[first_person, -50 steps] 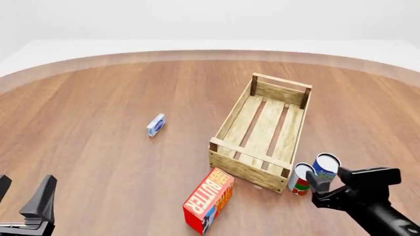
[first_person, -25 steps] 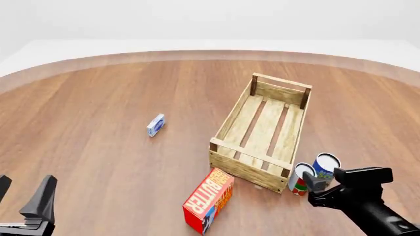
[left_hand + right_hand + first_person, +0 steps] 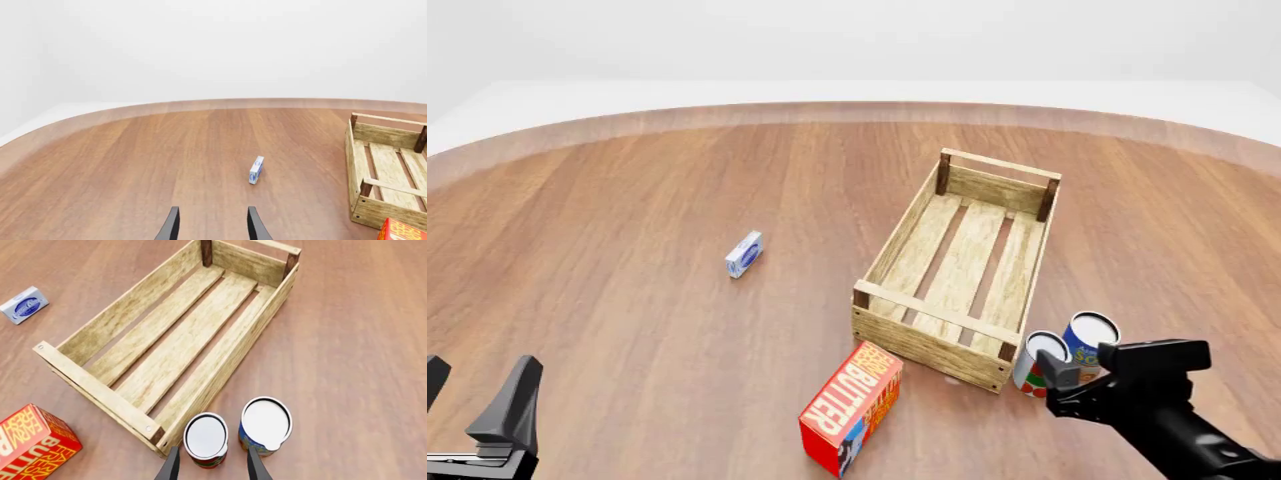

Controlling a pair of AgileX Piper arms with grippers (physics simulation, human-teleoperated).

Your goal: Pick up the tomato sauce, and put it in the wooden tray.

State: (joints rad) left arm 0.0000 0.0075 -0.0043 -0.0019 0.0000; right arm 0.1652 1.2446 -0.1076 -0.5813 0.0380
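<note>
The tomato sauce point(image 3: 1041, 350), a small can with a silver top and red label, stands just outside the near right corner of the wooden tray point(image 3: 961, 265). My right gripper point(image 3: 1058, 380) hovers open just on the near side of it, partly covering its label. In the right wrist view the tomato sauce point(image 3: 205, 436) shows between and just beyond the spread fingers of the right gripper point(image 3: 213, 467), with the wooden tray point(image 3: 183, 340) behind it, nothing inside. My left gripper point(image 3: 478, 398) rests open at the near left, far from the can and holding nothing.
A blue-and-yellow can point(image 3: 1090, 335) stands touching or nearly touching the tomato sauce on its right. A red butter box point(image 3: 851, 407) lies near the tray's near left corner. A small blue-white box point(image 3: 743, 254) lies on the table left of the tray.
My right gripper has slid left and slightly nearer, from in front of the blue can to in front of the tomato sauce. The left arm has not moved.
</note>
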